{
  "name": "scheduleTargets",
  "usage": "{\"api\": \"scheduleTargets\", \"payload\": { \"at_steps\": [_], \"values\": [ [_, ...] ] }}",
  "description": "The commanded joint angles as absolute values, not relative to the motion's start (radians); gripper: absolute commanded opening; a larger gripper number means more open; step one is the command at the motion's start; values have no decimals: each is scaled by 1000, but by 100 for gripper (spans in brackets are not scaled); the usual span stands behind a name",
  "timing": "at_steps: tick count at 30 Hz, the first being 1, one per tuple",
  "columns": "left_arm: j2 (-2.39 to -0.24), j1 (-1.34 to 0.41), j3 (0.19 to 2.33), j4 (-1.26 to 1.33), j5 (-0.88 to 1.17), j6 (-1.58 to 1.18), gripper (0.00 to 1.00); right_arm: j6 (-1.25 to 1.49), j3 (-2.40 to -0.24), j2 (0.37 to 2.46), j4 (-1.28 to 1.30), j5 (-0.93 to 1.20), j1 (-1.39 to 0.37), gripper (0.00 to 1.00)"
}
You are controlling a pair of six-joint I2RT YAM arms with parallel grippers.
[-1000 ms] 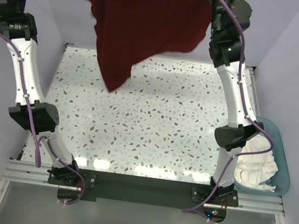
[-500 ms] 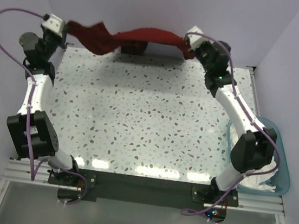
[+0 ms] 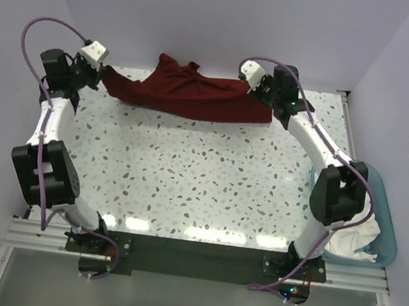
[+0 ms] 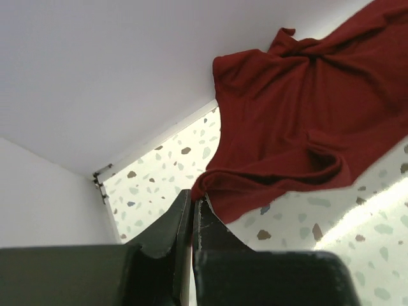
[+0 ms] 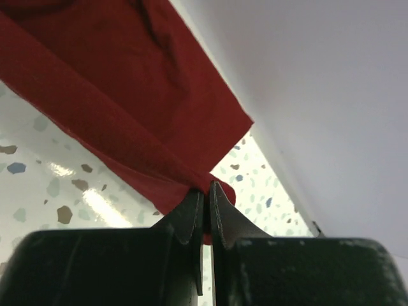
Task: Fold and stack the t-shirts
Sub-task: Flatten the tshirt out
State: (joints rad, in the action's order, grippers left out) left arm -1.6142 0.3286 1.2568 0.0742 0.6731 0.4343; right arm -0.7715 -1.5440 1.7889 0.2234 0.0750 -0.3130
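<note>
Maroon t-shirt (image 3: 189,95) is stretched left-right along the far edge of the tabletop (image 3: 187,173), each end pinched in closed jaws: left jaws at its left end, right jaws at its right, neither arm nearer.

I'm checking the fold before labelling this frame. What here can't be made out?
- Top view: collar and sleeves of the maroon t-shirt, lost in its bunched folds.
- Top view: part of the white t-shirt in the light blue tub, behind the right arm.
- Left wrist view: the maroon t-shirt's far end, cut off by the frame edge.
</note>
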Motion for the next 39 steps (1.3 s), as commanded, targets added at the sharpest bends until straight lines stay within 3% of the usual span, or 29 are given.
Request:
{"api": "scheduleTargets", "payload": {
  "at_steps": [1,10,15,17,18,19,20,21,22,23,24,26,31,33,39],
  "values": [
    [-1575,348,1417,-164,776,616,0,-811,-1646,1738,371,101,-299,0],
    [-1376,371,1341,-961,782,1327,0,-1012,-1420,1525,738,149,-298,0],
    [-1218,387,1100,-1316,698,1679,0,-1069,-1191,1353,906,206,-310,0],
    [-1154,387,978,-1316,637,1719,0,-1098,-1111,1304,934,199,-316,0],
    [-1084,387,942,-1318,618,1745,5,-1124,-1044,1263,966,196,-325,8],
    [-1050,387,890,-1318,595,1788,10,-1135,-1019,1249,988,193,-331,22],
    [-1023,388,879,-1318,594,1795,23,-1141,-1003,1237,1012,198,-336,42],
    [-999,388,877,-1318,600,1793,31,-1137,-996,1226,1044,204,-336,85],
    [-997,387,896,-1318,618,1773,39,-1128,-1000,1214,1054,209,-336,94],
    [-1005,387,913,-1318,630,1754,52,-1117,-1009,1212,1055,212,-336,96],
    [-1037,387,931,-1316,643,1734,53,-1082,-1040,1218,1051,216,-336,96],
    [-1081,385,977,-1315,675,1691,54,-1021,-1078,1264,1049,228,-334,96],
    [-1239,284,1025,-1296,691,1535,58,-855,-1207,1426,1063,262,-334,84],
    [-1267,182,1000,-1193,654,1422,59,-772,-1238,1498,1059,265,-334,77],
    [-1397,152,1032,-831,592,972,53,-589,-1264,1643,988,207,-333,67]
  ]
}}
